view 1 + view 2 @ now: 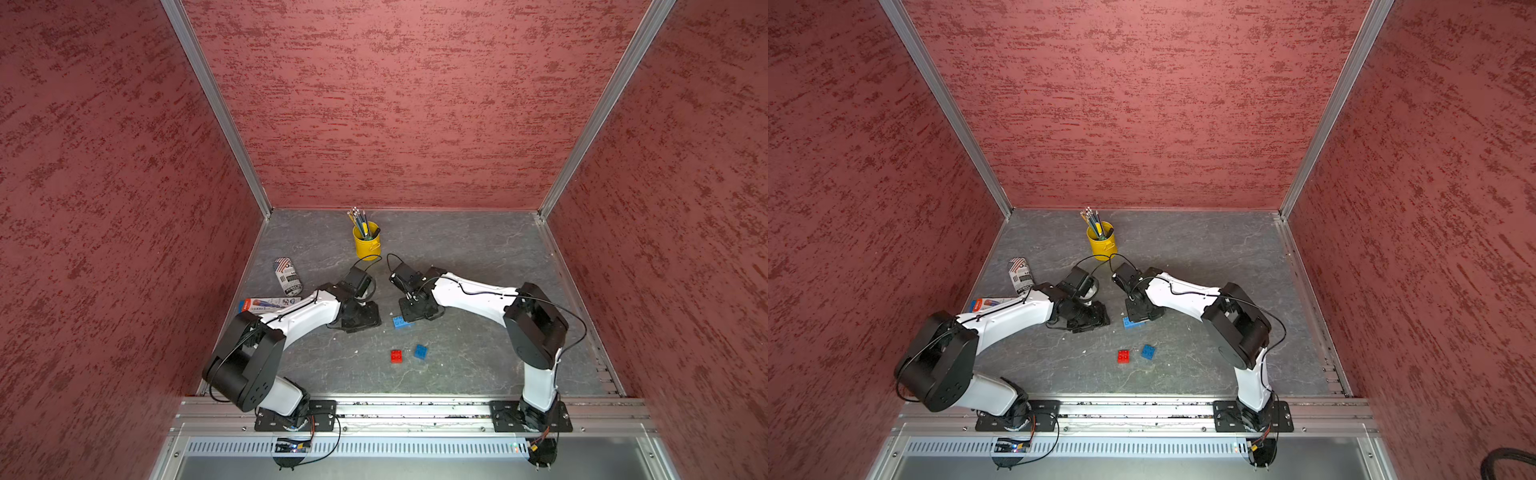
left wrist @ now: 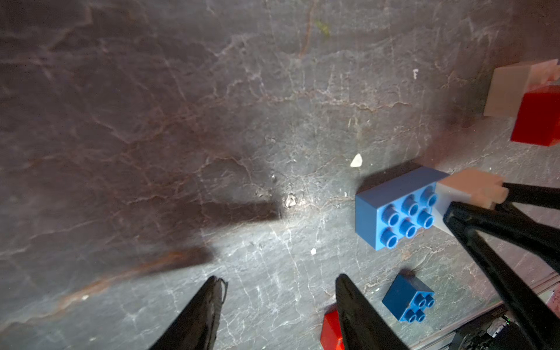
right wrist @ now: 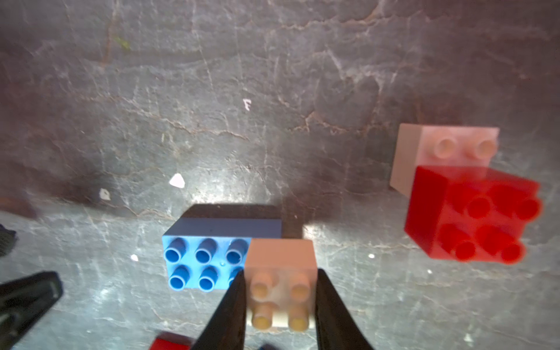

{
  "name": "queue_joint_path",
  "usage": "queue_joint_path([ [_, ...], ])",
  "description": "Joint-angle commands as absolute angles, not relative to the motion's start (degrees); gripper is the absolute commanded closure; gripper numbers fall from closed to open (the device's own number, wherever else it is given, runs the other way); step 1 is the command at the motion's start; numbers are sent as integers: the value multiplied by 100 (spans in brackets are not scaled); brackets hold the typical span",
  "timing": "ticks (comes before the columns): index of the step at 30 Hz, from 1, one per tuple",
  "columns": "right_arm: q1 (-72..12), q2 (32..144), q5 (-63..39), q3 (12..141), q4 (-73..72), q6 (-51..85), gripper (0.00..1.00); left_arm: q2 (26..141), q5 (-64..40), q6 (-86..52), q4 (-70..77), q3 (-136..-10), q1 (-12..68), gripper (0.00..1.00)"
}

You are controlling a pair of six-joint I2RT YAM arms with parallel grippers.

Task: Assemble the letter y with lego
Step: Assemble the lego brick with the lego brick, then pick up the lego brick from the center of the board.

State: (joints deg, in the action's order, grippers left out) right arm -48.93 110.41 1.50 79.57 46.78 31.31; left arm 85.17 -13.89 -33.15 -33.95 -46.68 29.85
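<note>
- the right hand (image 3: 281, 303) is low over the surface (image 1: 478, 257). its two black fingers (image 3: 233, 312) lie flat against opposite sides of a white brick (image 3: 280, 260) and pinch it between them.
- that white brick sits studs up on one end of the long blue brick (image 3: 203, 260), covering the end studs and overhanging past the end. the rest of the blue brick, six studs showing, runs out from the right hand's fingertips toward the left hand.
- the left hand (image 2: 278, 277) has its fingers spread, with only bare surface between them, and it touches no brick. the long blue brick lies ahead of it, off to the side facing the right hand and apart from its fingers.
- the small blue brick (image 2: 407, 298) lies near the left hand's finger that faces the right hand, not touching it. in both top views this brick (image 1: 420, 351) (image 1: 1148, 351) lies nearer the robot's base than either hand.
- a loose red brick (image 1: 397, 356) lies just beside the small blue brick, apart from it. in the left wrist view it is partly hidden behind the left hand's finger.
- on the side of the right hand away from the left hand lies a second white brick (image 3: 424, 151). a second red brick (image 3: 472, 212), tilted, overlaps it. i cannot tell whether the two are joined.
- beyond both hands a yellow cup (image 1: 366, 245) of pencils stands upright. out past the left arm lie a can (image 1: 287, 277) on its side and a flat box (image 1: 266, 304).
</note>
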Motion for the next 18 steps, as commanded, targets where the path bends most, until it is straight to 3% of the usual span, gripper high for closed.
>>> queue_joint_path([
  [1,-4923,10937,-75,7928,4453,3265,55,8376,-1327,-3331,-3518,-4719,2996,38],
  [6,-4880,10579,-13,7795,4362,3322,47,8205,-1335,-3349,-3693,-4820,3110,38],
  [13,-4744,9603,98,6953,3887,3417,46,8134,-1670,-3318,-4055,-4989,3511,38],
  [18,-4641,8593,-393,5891,3136,3193,48,8091,-1728,-3632,-4132,-4911,3904,39],
])
